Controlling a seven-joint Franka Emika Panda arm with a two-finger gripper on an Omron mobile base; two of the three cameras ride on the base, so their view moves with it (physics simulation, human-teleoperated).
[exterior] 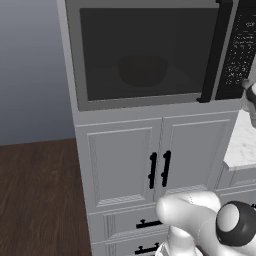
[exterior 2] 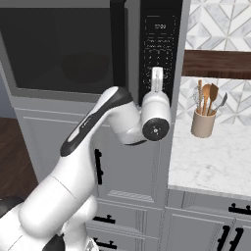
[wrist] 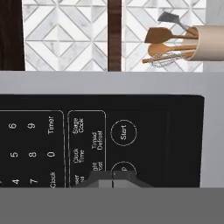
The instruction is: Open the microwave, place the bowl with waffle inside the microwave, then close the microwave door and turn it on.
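The microwave sits in the white cabinet column, its door shut. Behind the dark glass the bowl shows dimly; I cannot make out the waffle. The gripper is closed on nothing, its tips close to the lower keypad, just below the Start button. A utensil jar stands on the counter to the right.

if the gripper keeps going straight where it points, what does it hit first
Most likely the microwave's keypad: the shut gripper sits just before the round button below Start, so that button comes first, though whether it already touches is unclear.
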